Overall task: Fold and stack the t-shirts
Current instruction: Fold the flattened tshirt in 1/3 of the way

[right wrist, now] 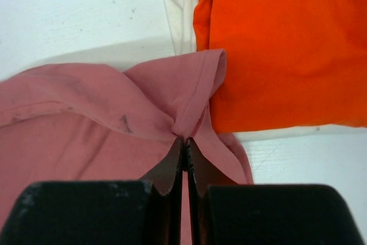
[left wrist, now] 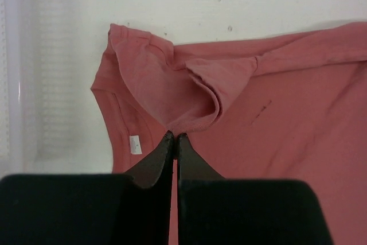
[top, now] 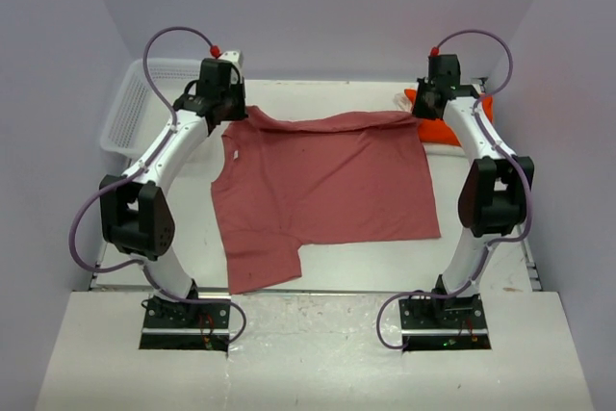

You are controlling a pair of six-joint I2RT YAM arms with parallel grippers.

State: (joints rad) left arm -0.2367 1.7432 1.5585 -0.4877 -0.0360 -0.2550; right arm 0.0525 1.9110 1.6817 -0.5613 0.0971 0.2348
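you had the white mesh basket (top: pixel 125 115) out at ten o'clock on the table (top: pixel 500 238), up against the left wall. right beside it, at eleven o'clock, your left gripper (left wrist: pixel 174 136) was clenched hard on the rose-red t-shirt (top: pixel 332 180). its jaws were pressed together on a bunched curl of cloth at the far left corner. a small white label (left wrist: pixel 135 144) lay flat at eight o'clock of that pinch.

the rose-red t-shirt itself was spread across the middle of the table. its far edge ran as a rumpled band from one gripper to the other, and one sleeve reached the table's near edge around seven o'clock.

over at one o'clock, your right gripper (right wrist: pixel 184 142) was clamped just as tight on the shirt's far right corner, with the cloth gathered into a peaked fold at the fingertips.

just past that grip, at two o'clock of it, the orange t-shirt (right wrist: pixel 281 44) lay touching the rose-red fold. the white t-shirt (right wrist: pixel 179 21) sat underneath the orange one, showing only along its edges.
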